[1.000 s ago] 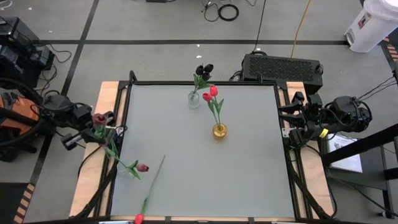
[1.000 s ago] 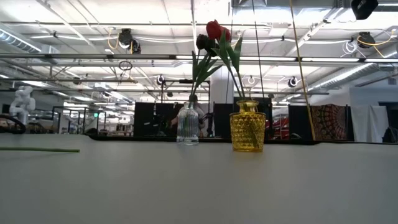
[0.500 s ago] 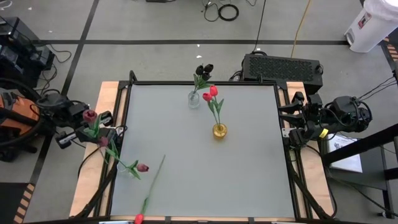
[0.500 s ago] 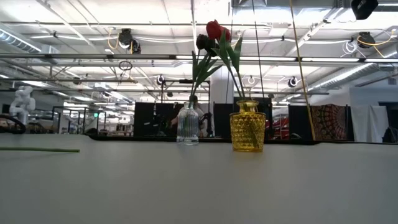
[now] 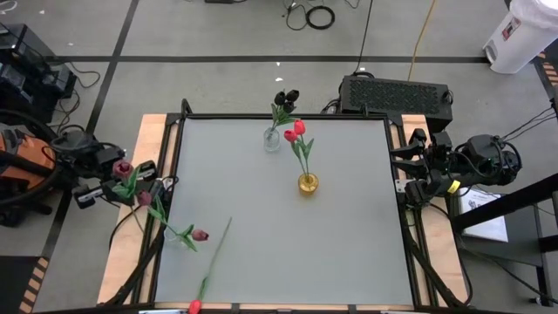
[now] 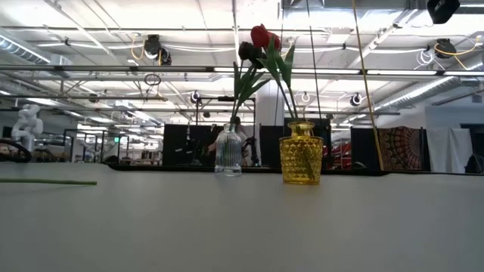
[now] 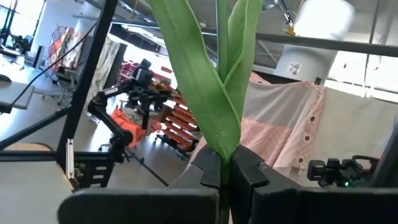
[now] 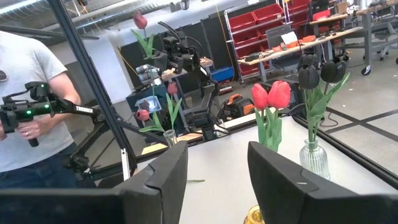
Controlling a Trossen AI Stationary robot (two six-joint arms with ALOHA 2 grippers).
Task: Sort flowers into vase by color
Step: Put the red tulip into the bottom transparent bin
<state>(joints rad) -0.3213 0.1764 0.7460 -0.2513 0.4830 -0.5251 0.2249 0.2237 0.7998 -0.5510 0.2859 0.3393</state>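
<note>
A: Left gripper (image 5: pixel 112 185) has drifted outward off the table's (image 5: pixel 349 244) left edge, carrying a maroon tulip (image 5: pixel 123 166) by the stem, fingers (image 7: pixel 208 171) clamped tight on it.

B: Right gripper (image 8: pixel 217 165)?

A: Parked at the right edge, jaws apart, empty.

B: Vases?

A: Clear vase (image 5: pixel 272 139) has the dark heads, gold vase (image 5: pixel 308 183) the reds. A third vase (image 5: pixel 180 236) at the left edge has two maroons. Loose red tulip (image 5: pixel 207 277) lies near the front.

B: So bring it back in, keep the stem vertical, lower it straight into the left vase, then release.

Two dark arms, black cabling; right hand (image 5: pixel 399 172) yellow band marking; left hand (image 5: pixel 142 186) blocky fingers.
</note>
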